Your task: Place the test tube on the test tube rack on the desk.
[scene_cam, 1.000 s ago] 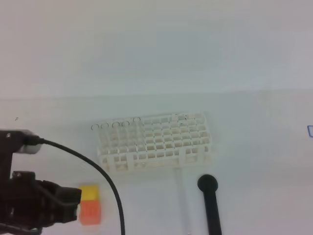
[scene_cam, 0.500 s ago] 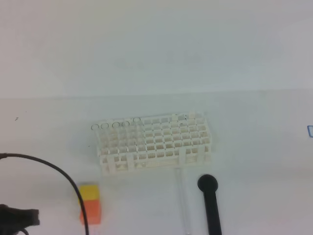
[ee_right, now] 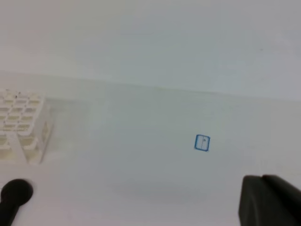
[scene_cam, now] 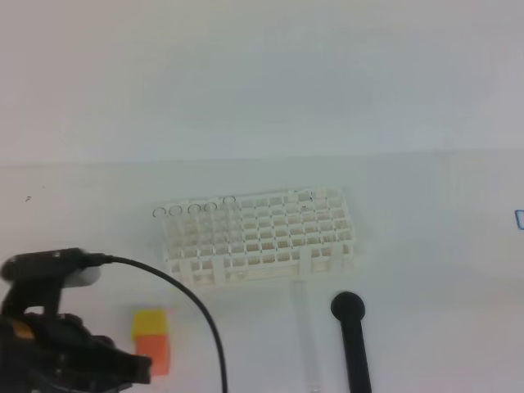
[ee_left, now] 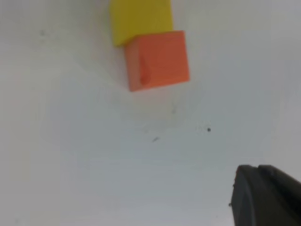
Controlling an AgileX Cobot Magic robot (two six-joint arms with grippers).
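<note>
The white test tube rack stands mid-desk; its right end shows in the right wrist view. Several tube rims stand in its back left row. The clear test tube lies flat on the white desk, running from the rack's front edge toward me, left of the black stick. My left gripper is low at the front left, just left of the yellow-orange block, far from the tube. Only one dark finger shows in the left wrist view. Only one finger of my right gripper shows, in its wrist view.
A yellow-orange block sits front left of the rack, also in the left wrist view. A black round-ended stick lies right of the tube; its end shows in the right wrist view. A small blue square mark is on the desk far right.
My left arm dropped almost out of the exterior view, then came back, now lower and further right than before, next to the block. Tube, rack and stick have not moved.
</note>
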